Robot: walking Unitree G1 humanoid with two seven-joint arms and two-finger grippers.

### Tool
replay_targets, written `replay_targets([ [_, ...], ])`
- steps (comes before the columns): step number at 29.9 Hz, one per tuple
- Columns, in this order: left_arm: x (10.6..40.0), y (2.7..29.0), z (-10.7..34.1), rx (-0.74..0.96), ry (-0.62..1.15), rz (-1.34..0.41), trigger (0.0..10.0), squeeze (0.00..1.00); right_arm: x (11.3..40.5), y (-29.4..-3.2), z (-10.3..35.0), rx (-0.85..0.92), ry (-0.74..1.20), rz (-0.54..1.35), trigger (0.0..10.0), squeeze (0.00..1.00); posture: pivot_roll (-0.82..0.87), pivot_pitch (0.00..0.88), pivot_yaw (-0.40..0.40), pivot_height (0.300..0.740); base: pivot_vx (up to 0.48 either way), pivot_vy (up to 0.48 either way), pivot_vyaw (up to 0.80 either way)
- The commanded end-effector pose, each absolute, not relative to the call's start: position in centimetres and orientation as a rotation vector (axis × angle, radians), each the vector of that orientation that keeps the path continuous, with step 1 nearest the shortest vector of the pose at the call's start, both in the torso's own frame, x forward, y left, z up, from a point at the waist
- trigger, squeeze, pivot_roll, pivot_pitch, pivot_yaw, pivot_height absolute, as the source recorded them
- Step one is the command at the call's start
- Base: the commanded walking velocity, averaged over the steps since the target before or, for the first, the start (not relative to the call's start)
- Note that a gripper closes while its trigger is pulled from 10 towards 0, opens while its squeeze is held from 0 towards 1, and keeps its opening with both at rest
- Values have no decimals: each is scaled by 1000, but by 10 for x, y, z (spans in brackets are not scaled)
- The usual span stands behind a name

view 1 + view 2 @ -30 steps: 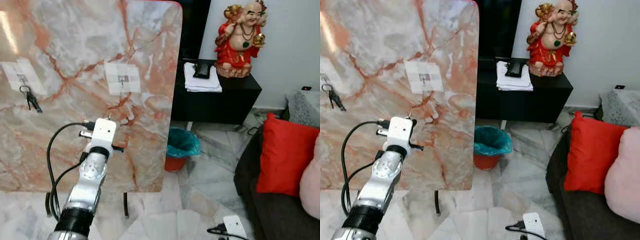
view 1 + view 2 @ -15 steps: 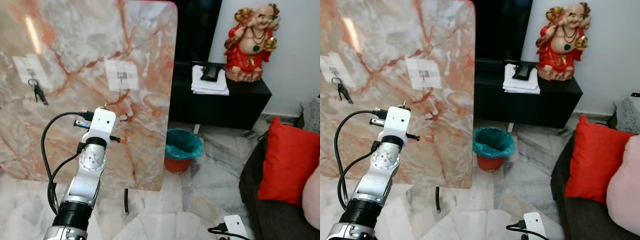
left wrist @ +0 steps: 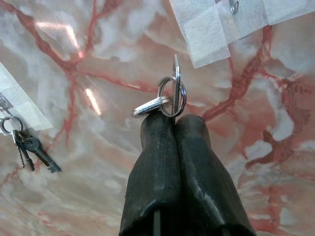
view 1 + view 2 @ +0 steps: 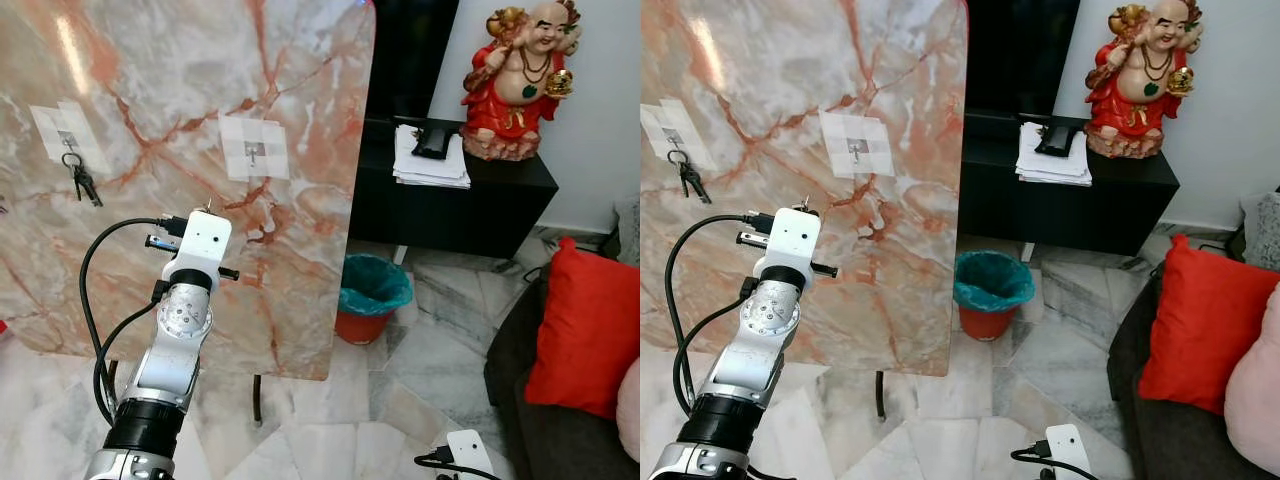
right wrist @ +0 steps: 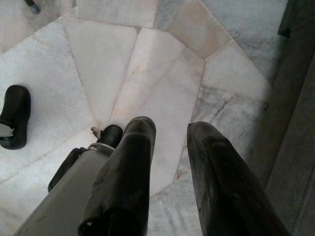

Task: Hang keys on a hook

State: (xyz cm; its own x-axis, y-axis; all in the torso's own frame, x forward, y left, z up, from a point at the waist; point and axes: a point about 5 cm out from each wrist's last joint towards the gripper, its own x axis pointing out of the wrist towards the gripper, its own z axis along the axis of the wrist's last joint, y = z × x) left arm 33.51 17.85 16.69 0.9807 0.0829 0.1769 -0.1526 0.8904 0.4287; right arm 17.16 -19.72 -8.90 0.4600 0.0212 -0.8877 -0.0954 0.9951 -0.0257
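Pinched between the closed fingers (image 3: pixel 197 162) of the left gripper (image 3: pixel 173 120), a key ring (image 3: pixel 170 96) with its key is held up in front of a marble slab (image 4: pixel 150 80), below a taped hook (image 4: pixel 254 150). Another bunch of keys (image 4: pixel 80 180) is hung on a second taped hook (image 4: pixel 66 138) further left on the slab. The left arm (image 4: pixel 175 340) is raised from the near left, a black cable looped beside it. The right gripper (image 5: pixel 170 130) is pointed at the tiled floor (image 5: pixel 147 64), its fingers parted and nothing between them. Right of the slab, a red bin with a teal liner (image 4: pixel 373 290) is set on the floor before a black cabinet (image 4: pixel 450 210), on which papers (image 4: pixel 430 160) and a red figurine (image 4: pixel 520 80) are placed. A red cushion (image 4: pixel 585 330) is seen at the near right.
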Motion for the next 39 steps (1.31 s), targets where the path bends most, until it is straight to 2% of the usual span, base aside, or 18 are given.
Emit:
replay_targets([
  [1,335,167,185,418,-270,96,10000,0,171,-201,-88,-77,1083,56,10000,0,148,0,-93,740,0,0,0],
  [4,332,149,186,335,-291,-81,10000,0,172,-198,-89,-75,1082,60,10000,0,150,0,-91,740,0,0,0],
  [6,324,131,164,373,-186,-281,10000,0,173,-196,-89,-73,1081,63,10000,0,146,0,-84,740,0,0,0],
  [9,310,135,146,373,-114,-353,10000,0,173,-195,-89,-75,1080,66,10000,0,146,0,-82,740,0,0,0],
  [13,289,157,117,433,52,-426,10000,0,171,-197,-89,-84,1087,75,10000,0,163,0,-84,740,0,0,0],
  [16,263,202,66,481,405,-388,10000,0,166,-200,-91,-98,1108,87,10000,0,175,0,-85,740,0,0,0],
  [17,263,202,66,481,405,-388,10000,0,166,-200,-91,-98,1108,87,10000,0,175,0,-85,740,0,0,0],
  [18,251,227,35,507,590,-302,10000,0,165,-200,-91,-100,1114,91,10000,0,183,0,-85,740,0,0,0],
  [21,230,253,-4,417,783,-110,10000,0,165,-198,-92,-102,1117,100,10000,0,177,0,-83,740,0,0,0],
  [24,198,257,-40,379,998,-107,10000,0,165,-194,-92,-95,1115,112,10000,0,168,0,-82,740,0,0,0],
  [26,179,248,-55,388,1100,-208,10000,0,166,-190,-92,-88,1114,126,10000,0,161,0,-83,740,0,0,0],
  [27,179,248,-55,388,1100,-208,10000,0,166,-190,-92,-88,1114,126,10000,0,161,0,-83,740,0,0,0],
  [28,186,234,-51,189,1036,-183,10000,0,166,-189,-92,-87,1113,132,10000,0,161,0,-86,740,0,0,0],
  [29,192,230,-48,93,998,-160,10000,0,166,-189,-92,-88,1113,131,10000,0,167,0,-88,740,0,0,0],
  [31,195,233,-45,79,984,-133,10000,0,166,-189,-92,-89,1114,132,10000,0,167,0,-88,740,0,0,0],
  [35,194,254,-48,347,1045,-127,10000,0,166,-188,-92,-101,1119,139,10000,0,168,0,-92,740,0,0,0],
  [38,211,249,-40,-89,902,3,10000,0,167,-187,-93,-98,1118,139,10000,0,173,0,-94,740,0,0,0],
  [39,214,250,-38,-78,872,6,10000,0,167,-186,-93,-98,1118,139,10000,0,173,0,-94,740,0,0,0],
])
